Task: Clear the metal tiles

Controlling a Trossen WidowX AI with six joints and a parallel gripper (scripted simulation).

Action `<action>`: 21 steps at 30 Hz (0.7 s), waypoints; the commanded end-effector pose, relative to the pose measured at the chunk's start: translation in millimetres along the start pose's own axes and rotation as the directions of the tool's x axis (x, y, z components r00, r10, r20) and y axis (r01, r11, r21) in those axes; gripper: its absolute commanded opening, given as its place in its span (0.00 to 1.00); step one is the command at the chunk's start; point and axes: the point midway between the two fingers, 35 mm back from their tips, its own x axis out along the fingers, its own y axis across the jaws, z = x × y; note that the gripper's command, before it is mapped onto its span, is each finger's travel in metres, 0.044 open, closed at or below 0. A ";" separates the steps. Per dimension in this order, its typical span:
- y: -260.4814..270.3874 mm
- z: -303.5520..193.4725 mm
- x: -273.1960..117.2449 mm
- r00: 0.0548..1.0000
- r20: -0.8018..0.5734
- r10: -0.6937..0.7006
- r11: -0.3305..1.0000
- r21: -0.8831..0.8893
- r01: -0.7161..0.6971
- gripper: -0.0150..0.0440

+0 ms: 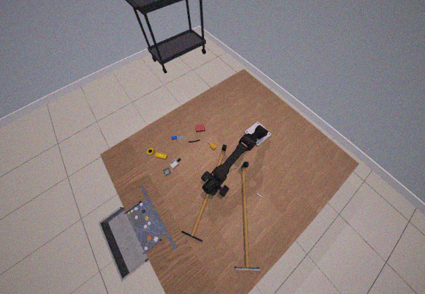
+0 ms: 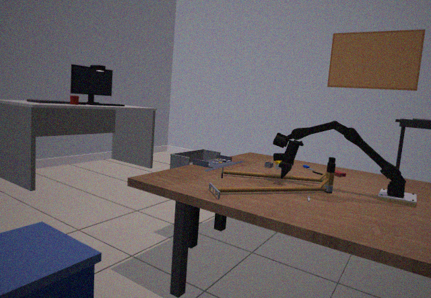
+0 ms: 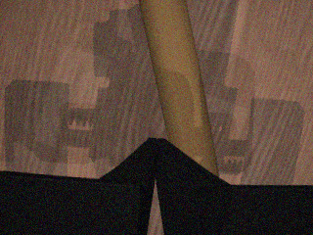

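Inward from the wooden table (image 1: 295, 153) (image 2: 347, 218) edge bearing the grey steel bench plate (image 1: 155, 228) (image 2: 213, 164) and its tiles (image 1: 147, 218), the black gripper (image 1: 209, 189) (image 2: 283, 176) (image 3: 156, 146) was down, pressed together and pushing against the yellow-handled, black-bladed scraper (image 1: 200, 215) (image 2: 257, 174) (image 3: 178, 73), best lifted, spread and squared across the shaft before lowering.

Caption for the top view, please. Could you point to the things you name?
Closed gripper (image 1: 210, 192) (image 2: 282, 176) (image 3: 156, 146) pushing against a wooden-handled scraper (image 1: 199, 216) (image 2: 257, 174) (image 3: 178, 73), small pieces scattered on the bench plate (image 1: 156, 227) (image 2: 224, 165).

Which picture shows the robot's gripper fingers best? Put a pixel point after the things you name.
The wrist view: the gripper's (image 1: 210, 192) (image 2: 282, 176) (image 3: 156, 142) fingertips look big and meet there. The exterior view shows them small, from the side; the top view mostly hides them under the arm.
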 end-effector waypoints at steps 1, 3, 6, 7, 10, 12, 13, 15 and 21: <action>-6.4 0.5 5.2 1.000 -0.005 -0.002 1.000 -0.001 0.002 0.25; -8.3 1.1 5.3 1.000 -0.005 -0.002 1.000 -0.001 0.002 0.25; -11.1 2.0 5.5 1.000 -0.003 -0.002 1.000 -0.001 0.002 0.25; -12.0 2.3 5.6 1.000 -0.003 -0.002 1.000 -0.001 0.002 0.25; -14.9 3.2 5.8 1.000 -0.002 -0.003 1.000 -0.001 0.003 0.25; -16.8 3.7 5.9 1.000 -0.001 -0.003 1.000 -0.001 0.003 0.25; -17.7 4.0 6.0 1.000 -0.001 -0.003 1.000 -0.001 0.003 0.25; -19.6 4.5 6.1 1.000 0.000 -0.004 1.000 -0.001 0.004 0.25; -25.4 6.1 6.5 1.000 0.002 -0.005 1.000 -0.001 0.005 0.25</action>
